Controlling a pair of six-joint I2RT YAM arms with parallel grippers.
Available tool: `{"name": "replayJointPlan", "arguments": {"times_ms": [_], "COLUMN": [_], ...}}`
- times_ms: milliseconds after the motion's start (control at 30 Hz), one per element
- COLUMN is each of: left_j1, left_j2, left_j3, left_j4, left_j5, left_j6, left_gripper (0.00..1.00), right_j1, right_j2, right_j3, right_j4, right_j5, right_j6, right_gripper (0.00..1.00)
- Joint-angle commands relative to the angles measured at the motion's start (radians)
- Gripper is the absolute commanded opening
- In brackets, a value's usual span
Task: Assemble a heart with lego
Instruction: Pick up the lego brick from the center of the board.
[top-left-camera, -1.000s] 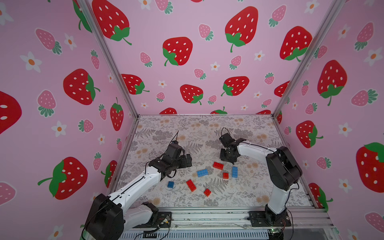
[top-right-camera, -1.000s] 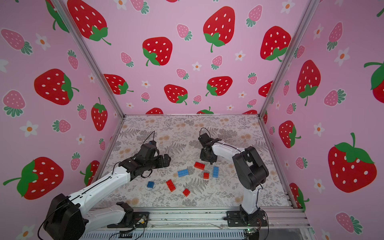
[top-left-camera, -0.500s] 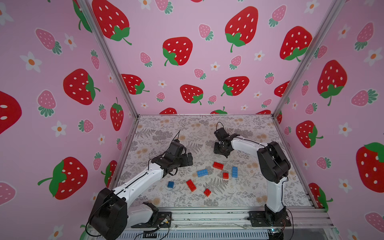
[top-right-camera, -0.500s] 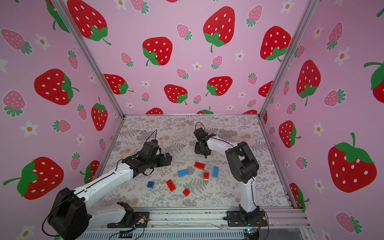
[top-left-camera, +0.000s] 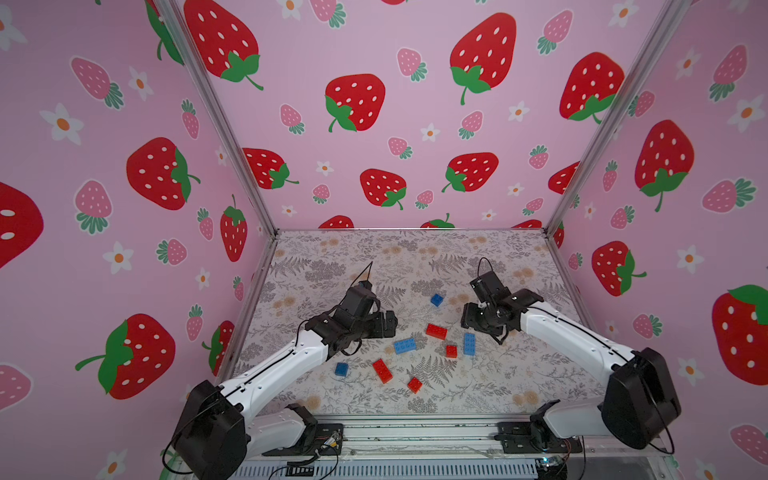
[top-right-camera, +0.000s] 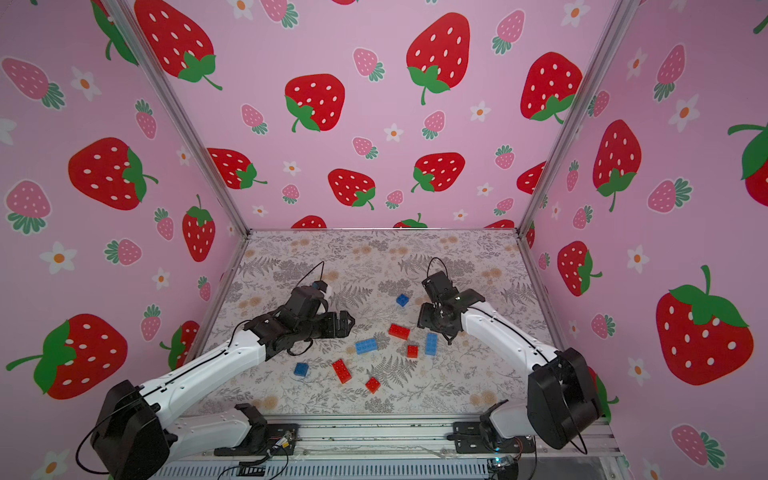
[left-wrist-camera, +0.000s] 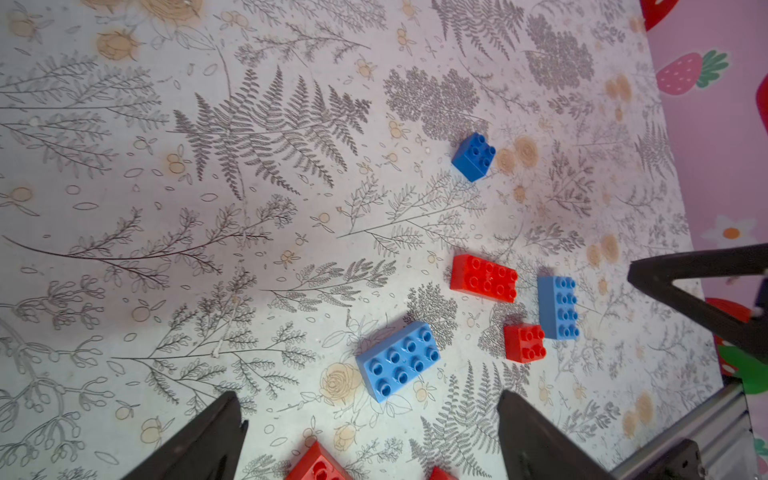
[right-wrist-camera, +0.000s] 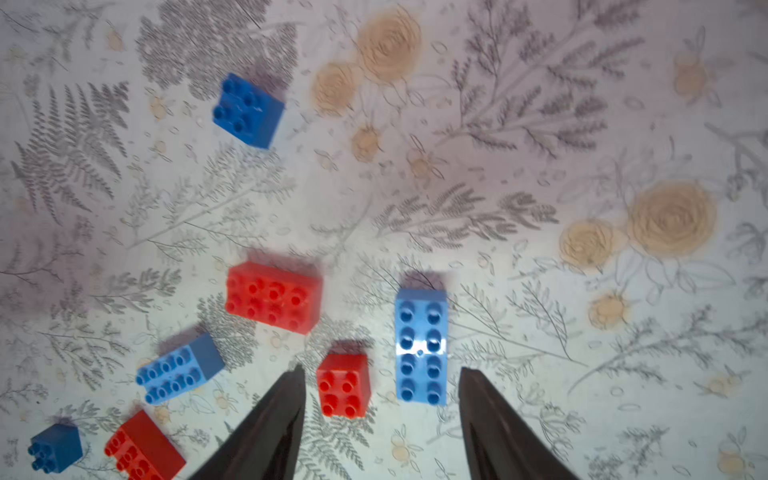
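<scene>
Crowding worries me: my empty, half-open right gripper (right-wrist-camera: 380, 369) could nudge both small red brick (right-wrist-camera: 343, 385) and long blue brick (right-wrist-camera: 421, 345); left gripper (left-wrist-camera: 368, 394) gapes empty.

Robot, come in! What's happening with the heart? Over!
Left gripper open, empty. Right gripper open, empty. Eight bricks loose, none joined yet. Nothing in the way.

Arms reach inward; left gripper (left-wrist-camera: 368, 397) spread wide; right gripper (right-wrist-camera: 380, 370) parted.
</scene>
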Motion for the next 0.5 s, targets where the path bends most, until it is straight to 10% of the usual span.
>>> {"name": "replayJointPlan", "arguments": {"times_ms": [0,467], "left_j1": [-0.037,-0.080], "left_j2": [0.005,0.038], "left_j3": [0.040,0.035], "left_j4": [-0.012,0.019], "left_j5": [-0.002,-0.045], "left_j6": [0.018,-0.002], "left_gripper": [0.99,0.99], "right_j1": [0.003,0.022], "right_j2": [-0.046,0.134], "right_j3": [-0.072,-0.069], "right_j4": [-0.035,0.055], "right_j5": [-0.068,-0.023], "right_j6": [0.044,0.090], "right_gripper": [0.68,0.60]}}
